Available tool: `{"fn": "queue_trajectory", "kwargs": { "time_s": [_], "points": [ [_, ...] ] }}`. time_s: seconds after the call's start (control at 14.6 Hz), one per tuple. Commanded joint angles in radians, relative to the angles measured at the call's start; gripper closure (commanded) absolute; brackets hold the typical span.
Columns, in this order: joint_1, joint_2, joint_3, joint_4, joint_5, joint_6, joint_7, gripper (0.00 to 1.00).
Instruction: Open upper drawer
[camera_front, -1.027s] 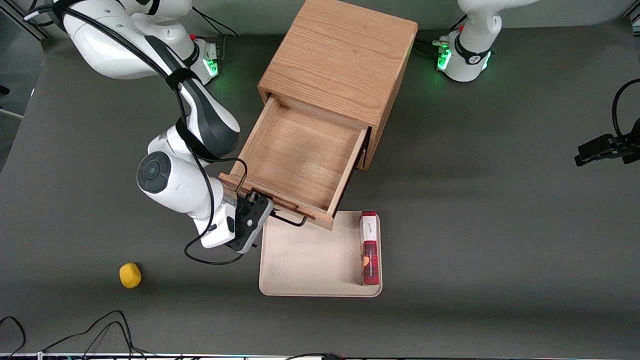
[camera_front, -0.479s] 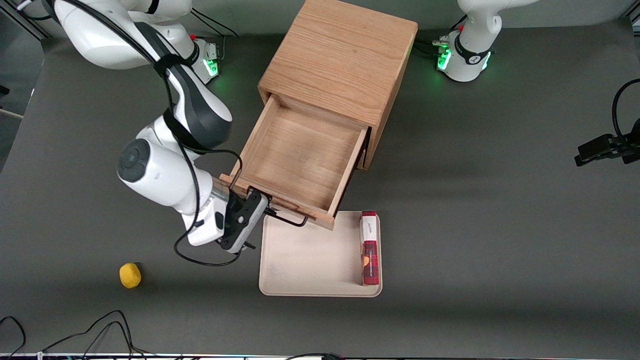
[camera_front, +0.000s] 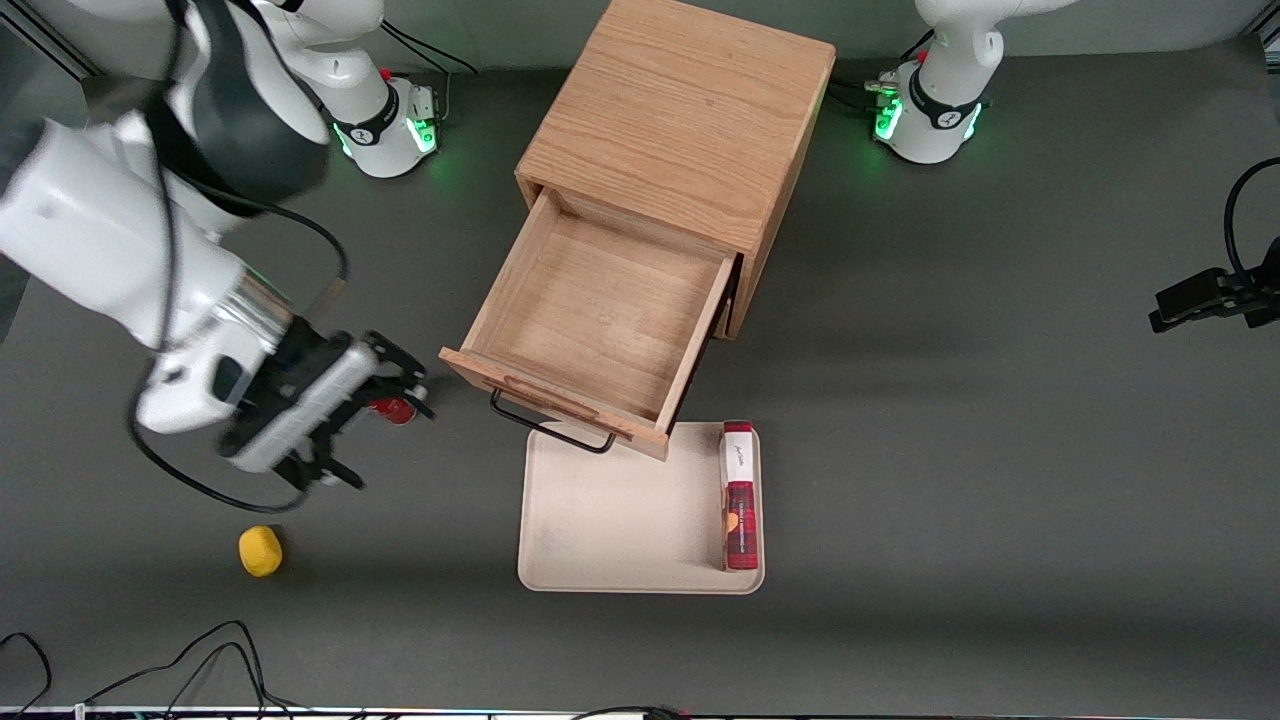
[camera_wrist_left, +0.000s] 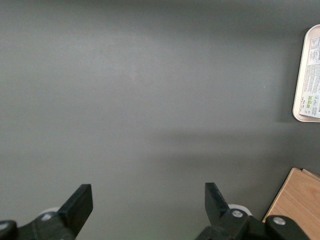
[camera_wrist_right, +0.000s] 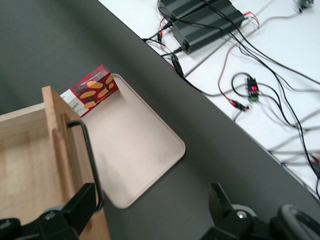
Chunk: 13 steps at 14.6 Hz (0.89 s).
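The upper drawer (camera_front: 598, 335) of the light oak cabinet (camera_front: 680, 120) stands pulled far out, toward the front camera, and its inside is bare wood. Its black wire handle (camera_front: 550, 425) hangs on the front panel, just above the farther edge of a beige tray (camera_front: 620, 510); the drawer front overlaps this edge of the tray as seen from above.

The gripper (camera_front: 385, 405) is beside the drawer, toward the working arm's end of the table, near the drawer's front corner but apart from it and from the handle. Its fingers (camera_wrist_right: 80, 205) are spread apart and nothing is between them; in the right wrist view the handle (camera_wrist_right: 87, 150) shows close to one finger, without clear contact.

On the tray, along the edge that lies toward the parked arm's end, lies a red box of biscuits (camera_front: 739, 497), long and narrow. A small yellow object (camera_front: 260, 551) rests on the dark table (camera_front: 1000, 450), nearer to the front camera than the gripper and well apart from the tray. Black cables (camera_front: 200, 660) lie at the table's near edge.
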<state>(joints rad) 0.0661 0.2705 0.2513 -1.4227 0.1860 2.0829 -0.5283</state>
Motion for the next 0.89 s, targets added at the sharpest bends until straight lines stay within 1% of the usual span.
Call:
{"fn": "queue_trajectory", "kwargs": {
  "time_s": [0.0,0.14,0.27,0.41,0.55,0.68,0.82],
  "points": [
    [-0.083,-0.16,-0.02,-0.101,0.049,-0.142,0.106,0.0],
    [-0.13,-0.224,-0.041,-0.125,0.047,-0.292,0.251,0.0],
    [-0.152,-0.273,-0.064,-0.154,0.015,-0.401,0.39,0.0],
    [-0.158,-0.295,-0.069,-0.188,-0.109,-0.473,0.512,0.0],
    [-0.16,-0.3,-0.069,-0.211,-0.132,-0.538,0.635,0.0],
    [-0.16,-0.31,-0.069,-0.211,-0.158,-0.554,0.671,0.0],
    [-0.163,-0.327,-0.069,-0.208,-0.161,-0.543,0.659,0.0]
  ]
}}
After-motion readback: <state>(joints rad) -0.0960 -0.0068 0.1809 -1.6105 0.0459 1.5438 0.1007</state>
